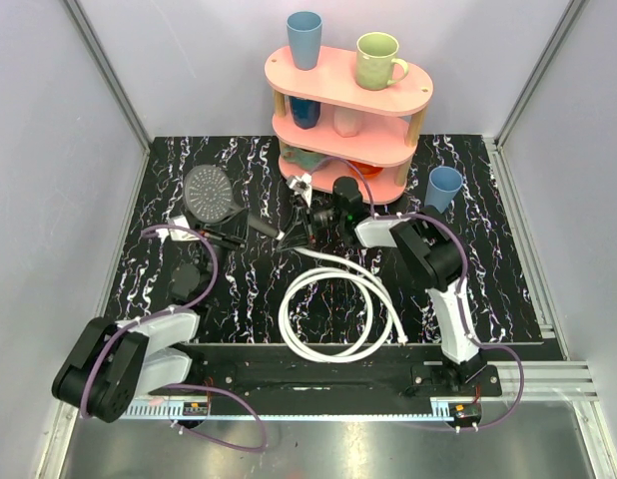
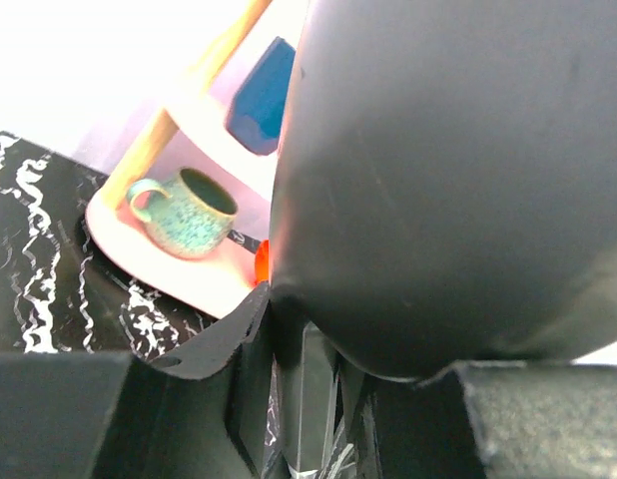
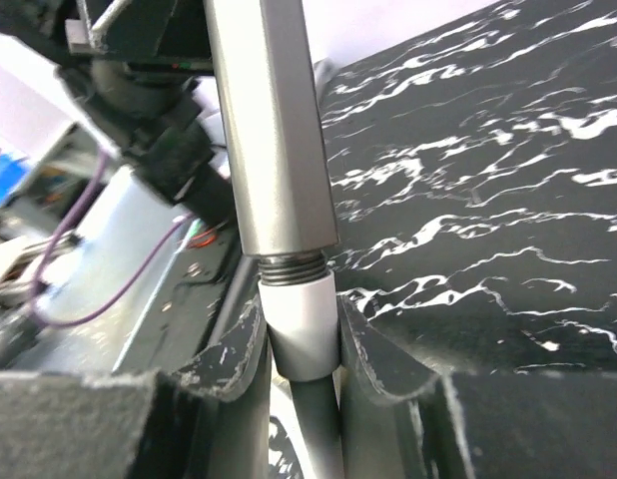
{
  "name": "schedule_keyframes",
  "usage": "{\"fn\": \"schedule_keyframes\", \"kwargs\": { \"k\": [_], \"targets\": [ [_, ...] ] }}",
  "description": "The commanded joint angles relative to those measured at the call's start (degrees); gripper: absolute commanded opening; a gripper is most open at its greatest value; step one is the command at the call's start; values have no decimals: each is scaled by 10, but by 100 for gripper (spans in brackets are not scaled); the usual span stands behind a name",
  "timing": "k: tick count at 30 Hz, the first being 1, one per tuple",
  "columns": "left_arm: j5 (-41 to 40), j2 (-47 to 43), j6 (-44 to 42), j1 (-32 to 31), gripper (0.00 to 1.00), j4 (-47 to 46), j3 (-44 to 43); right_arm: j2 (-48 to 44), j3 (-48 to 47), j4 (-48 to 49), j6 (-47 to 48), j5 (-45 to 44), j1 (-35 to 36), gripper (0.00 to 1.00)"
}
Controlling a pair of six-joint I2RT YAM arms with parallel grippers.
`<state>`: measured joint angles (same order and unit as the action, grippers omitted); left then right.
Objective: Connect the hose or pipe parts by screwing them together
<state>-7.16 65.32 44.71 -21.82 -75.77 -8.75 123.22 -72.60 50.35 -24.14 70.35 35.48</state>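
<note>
- Between the fingers of the right gripper (image 3: 301,349), closed in to a narrow gap, sat the white fitting (image 3: 301,319) at one end of the hose (image 1: 328,354), pinched on both sides.
- Right at the top of that fitting, the threaded tip of the silver handle (image 3: 269,130) met it end to end, and a few turns of thread showed at the joint.
- At the other end of the handle, the left gripper (image 2: 307,419) was clamped tight on the shower head (image 1: 209,192), whose dark grey body filled most of the left wrist view.
- From above, the round grey face of the shower head lay at the far left of the table (image 1: 508,279), with its handle pointing right towards the right gripper.
- Nearer the arm bases, the rest of the hose lay in loose white loops on the table.
- Behind both grippers stood a pink shelf (image 1: 338,70) with a green mug (image 1: 378,60) on top.
- To its right, a blue cup (image 1: 444,188) stood on the table.
</note>
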Motion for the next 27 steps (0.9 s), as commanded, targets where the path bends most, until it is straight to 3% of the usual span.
{"fn": "schedule_keyframes", "kwargs": {
  "k": [1, 4, 5, 9, 11, 12, 13, 15, 19, 23, 27],
  "targets": [
    [189, 27, -36, -19, 0, -194, -15, 30, -115, 364, -330, 71, -42, 0],
    [178, 31, -36, -10, 0, -177, -29, 24, -91, 360, -317, 62, -47, 7],
    [174, 31, -30, -8, 0, -170, -34, 15, -84, 358, -303, 57, -49, 23],
    [100, -7, -12, -3, 0, -94, -37, -31, -22, 236, -194, 10, -55, 49],
    [73, -36, -14, -3, 0, 4, -49, -76, 4, 144, -63, -33, -55, 59],
    [35, -70, -15, -3, 0, 44, -54, -92, 26, 51, -18, -49, -54, 65],
    [17, -87, -15, -4, 0, 133, -62, -108, 39, 15, 20, -66, -54, 69],
    [-33, -132, -14, -4, 0, 222, -93, -151, 86, -34, 91, -132, -54, 80],
    [-108, -180, 19, -4, 0, 414, -136, -218, 151, -74, 164, -244, -39, 88],
    [-148, -201, 59, -5, 0, 548, -192, -290, 192, -159, 341, -492, 55, 95],
    [-175, -209, 92, -5, 0, 650, -235, -306, 219, -125, 402, -613, 127, 96]
  ]
}}
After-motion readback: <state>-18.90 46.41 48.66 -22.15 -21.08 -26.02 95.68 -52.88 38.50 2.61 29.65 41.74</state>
